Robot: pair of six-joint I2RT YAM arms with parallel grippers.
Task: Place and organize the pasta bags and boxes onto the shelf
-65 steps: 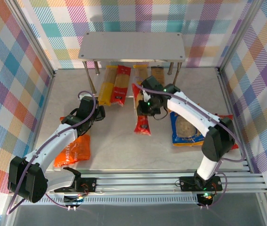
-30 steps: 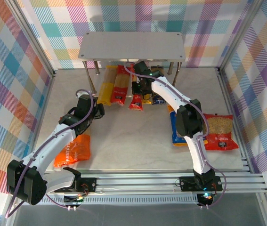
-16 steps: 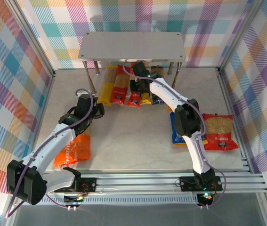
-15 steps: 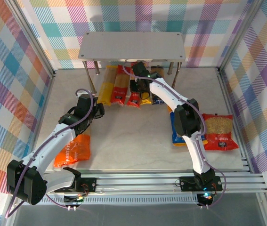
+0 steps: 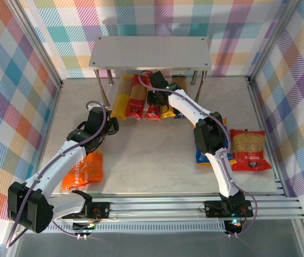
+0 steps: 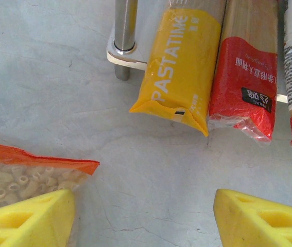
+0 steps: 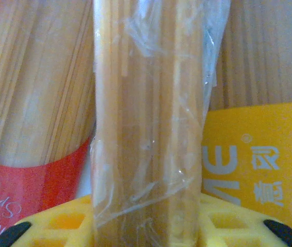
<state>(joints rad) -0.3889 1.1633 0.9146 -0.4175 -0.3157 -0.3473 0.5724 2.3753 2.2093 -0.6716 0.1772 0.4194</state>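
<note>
- The yellow pack (image 6: 179,67) is displaying "PASTATIME" in white; the red pack (image 6: 246,77) touching it is carrying a dark label with Chinese characters.
- Both are lying on the lower board of the shelf (image 5: 150,52).
- The left gripper (image 6: 146,218) is hovering with jaws wide apart, holding nothing, near the orange bag (image 6: 22,175).
- The right gripper (image 7: 146,226) is straddling a spaghetti pack (image 7: 148,128); I cannot tell whether it is clamping the pack.
</note>
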